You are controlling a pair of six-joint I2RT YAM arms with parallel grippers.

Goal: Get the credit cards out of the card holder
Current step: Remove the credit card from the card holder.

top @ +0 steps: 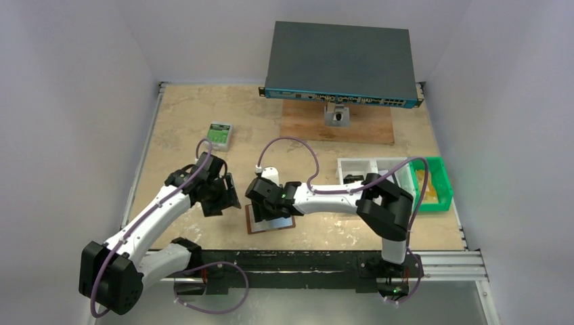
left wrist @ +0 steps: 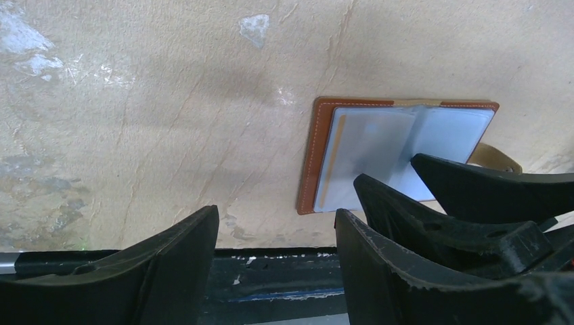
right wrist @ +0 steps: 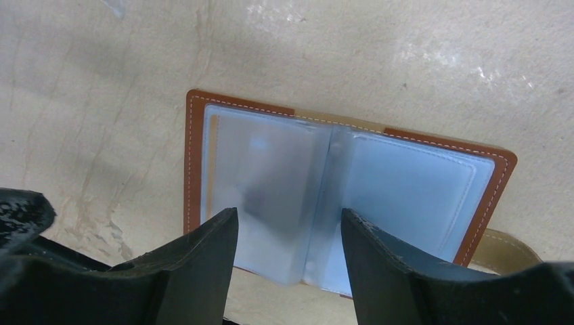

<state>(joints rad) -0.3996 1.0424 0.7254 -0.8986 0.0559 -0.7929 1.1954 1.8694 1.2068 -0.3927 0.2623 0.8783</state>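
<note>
Nearest the left wrist lens, the left pincer stands spread with nothing between its jaws, hanging over bare counter just inside the dark near rail. Ahead and to its right, the card holder lies open and flat, brown border around grey-blue sleeves, and its tan snap tab pokes out on the right. The right pincer reaches in over the sleeves; whether its tips touch them cannot be told from here. Bare counter runs left of the holder and beyond it.

From the right wrist, the right pincer is likewise spread. Its jaws straddle the holder's near edge on either side of the centre fold, with a cloudy leaf in the gap. Neither jaw visibly presses on it. A dim dark shape shows behind the left sleeve; what it is cannot be told.

From above, the card holder sits close to the counter's near edge, mostly under the right pincer. The left pincer is just beside it and apart from it. A green-and-white box lies well behind the left arm, and a green bin sits at the right edge
</note>
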